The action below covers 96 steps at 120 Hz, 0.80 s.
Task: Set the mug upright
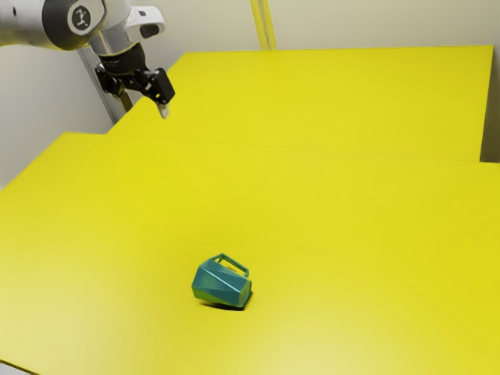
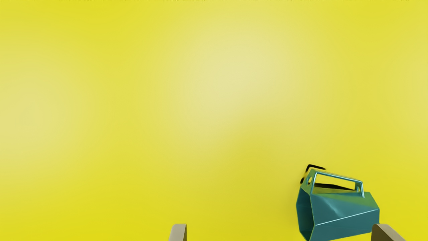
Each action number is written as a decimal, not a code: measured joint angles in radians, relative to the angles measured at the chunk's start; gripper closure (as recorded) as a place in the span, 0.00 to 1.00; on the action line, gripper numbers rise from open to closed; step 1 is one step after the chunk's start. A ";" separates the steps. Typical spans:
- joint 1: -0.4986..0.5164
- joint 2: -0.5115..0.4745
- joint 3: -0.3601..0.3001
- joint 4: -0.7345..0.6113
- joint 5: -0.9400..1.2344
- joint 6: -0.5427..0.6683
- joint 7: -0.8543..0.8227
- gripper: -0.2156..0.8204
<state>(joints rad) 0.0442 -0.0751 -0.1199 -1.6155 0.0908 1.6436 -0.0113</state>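
Observation:
The gripper [image 1: 147, 108] hangs high at the exterior view's upper left, well away from the mug. A teal faceted mug [image 1: 223, 283] lies on its side on the yellow table, its handle pointing up and toward the table's far side. In the wrist view the mug [image 2: 344, 212] shows its dark open mouth at one end and its handle along the side. The gripper [image 2: 279, 232] is open there, its two fingertips wide apart with nothing held; the mug appears below, close to the line of one fingertip.
The yellow table [image 1: 351, 234] extends around the mug, with a second yellow surface [image 1: 328, 101] behind it. Pale walls [image 1: 375, 23] stand beyond. A table edge runs by the exterior view's lower left corner.

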 joint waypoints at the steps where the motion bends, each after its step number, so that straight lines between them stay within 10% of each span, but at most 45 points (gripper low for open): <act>1: -0.002 -0.003 0.000 -0.004 0.000 0.003 0.000 0.21; 96: 0.166 0.134 0.097 -0.356 -0.517 0.111 0.009 0.21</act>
<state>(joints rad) 0.2102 0.0587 -0.0231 -1.9710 -0.4259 1.7550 -0.0027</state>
